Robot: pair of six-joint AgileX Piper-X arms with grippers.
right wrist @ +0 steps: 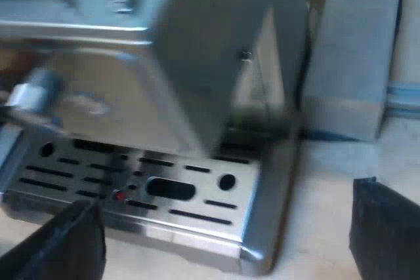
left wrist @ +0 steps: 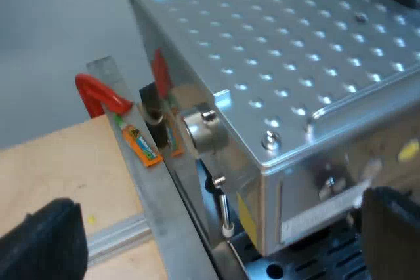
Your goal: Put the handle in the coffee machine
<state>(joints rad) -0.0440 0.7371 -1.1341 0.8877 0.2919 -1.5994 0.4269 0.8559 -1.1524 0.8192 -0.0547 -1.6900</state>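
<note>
The left gripper (left wrist: 216, 237), jaws wide and empty, hangs by the top corner of the coffee machine (left wrist: 289, 50), near a red clamp (left wrist: 98, 93) at the edge of a wooden table (left wrist: 59, 168). The right gripper (right wrist: 223, 240), jaws also wide and empty, faces the drip tray (right wrist: 190, 227) at the machine's front.

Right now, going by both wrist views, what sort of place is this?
Likely a workshop or lab bench rather than a kitchen: the espresso machine stands beside a wooden board edged with a metal rail, where a red clamp and a small orange tube sit.
</note>
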